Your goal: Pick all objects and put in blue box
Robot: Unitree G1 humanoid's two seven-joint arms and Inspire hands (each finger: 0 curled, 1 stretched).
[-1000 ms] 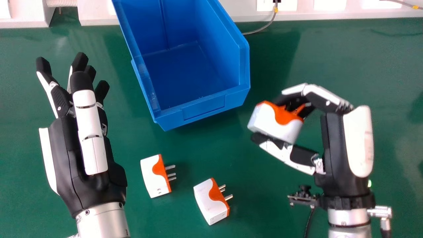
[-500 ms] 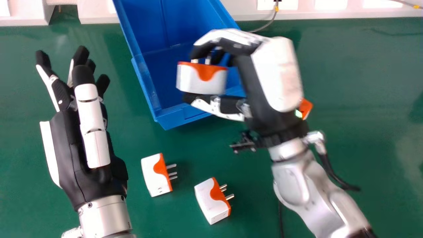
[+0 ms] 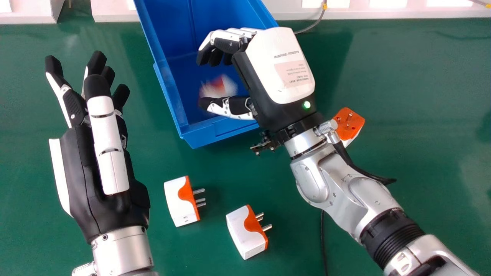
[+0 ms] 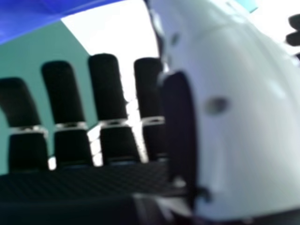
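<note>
1. Right hand (image 3: 276,73): positioned over the blue box (image 3: 211,132). Fingers bend forward and down; the thumb stands well apart from them. In the right hand view, the fingers (image 4: 105,89) lie side by side, with the thumb (image 4: 243,108) beside them.
2. Hand markings: the white back cover carries dark print and a pale printed label (image 3: 293,73). A green indicator (image 3: 306,104) is lit near the wrist.
3. Blurred adapter (image 3: 218,87): seen within the box opening, between fingers and thumb in the head view. White and orange-red; contact with the hand and exact axis cannot be determined.
4. Blue box: open-topped, long axis running away from the robot, with the near end angled to the right.
5. Right adapter (image 3: 348,124): on the worktop (image 3: 422,76), just beyond the right forearm (image 3: 345,188), right of the box. Orange pin face upward, metal pins pointing up; part of the white body is visible at the near edge.
6. Left adapter (image 3: 178,203): on the worktop, nearer than the box. White body, orange pin side; long axis roughly near-to-far, pins pointing right.
7. Near adapter (image 3: 245,234): same finish, right of the left adapter and apart from it. Long axis runs from far left to near right; pins point right and slightly away.
8. Left hand (image 3: 88,172): at the left, fingers extended forward, apart from the adapters.
</note>
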